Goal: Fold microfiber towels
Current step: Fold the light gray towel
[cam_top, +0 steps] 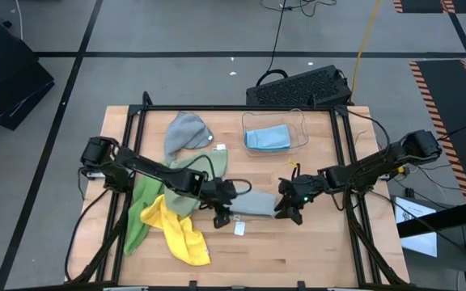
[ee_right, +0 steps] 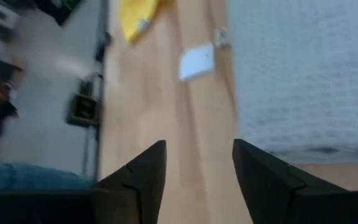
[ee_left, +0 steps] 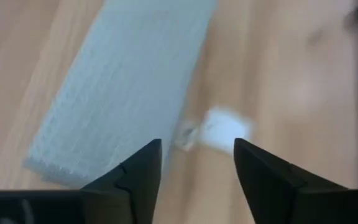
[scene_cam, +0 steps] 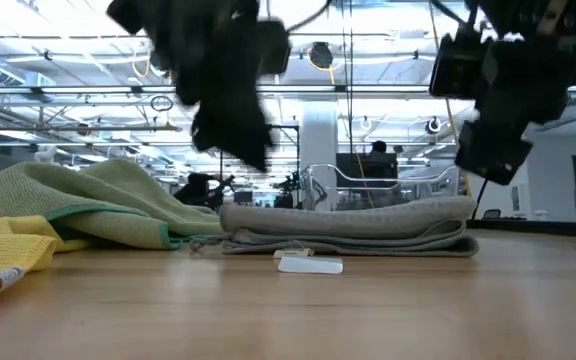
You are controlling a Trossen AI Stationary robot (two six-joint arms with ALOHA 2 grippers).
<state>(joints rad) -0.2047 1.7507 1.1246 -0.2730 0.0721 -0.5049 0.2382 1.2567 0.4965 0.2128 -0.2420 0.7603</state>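
Grey and folded into a flat narrow strip, a towel [cam_top: 255, 203] lies near the middle of the wooden tabletop [cam_top: 314, 250], its white tag [cam_top: 239, 229] trailing on the boards just beside it. The left pincer [cam_top: 222, 217] hangs above one end of the strip and the right pincer [cam_top: 288, 212] above the other, each with its fingers spread apart and holding nothing, as both wrist views show. The step in hand looks like the release of a finished fold.

Beside the strip, under the left arm, a sage green towel [cam_top: 147, 198] and a yellow towel [cam_top: 176, 230] lie crumpled in a heap, and a second grey towel [cam_top: 186, 132] sits rumpled farther back. A light blue towel [cam_top: 267, 139] rests folded inside the clear bin [cam_top: 301, 120].

The next move probably calls for either carrying the folded grey strip to the bin or drawing one crumpled cloth clear of the heap and spreading it flat before folding.
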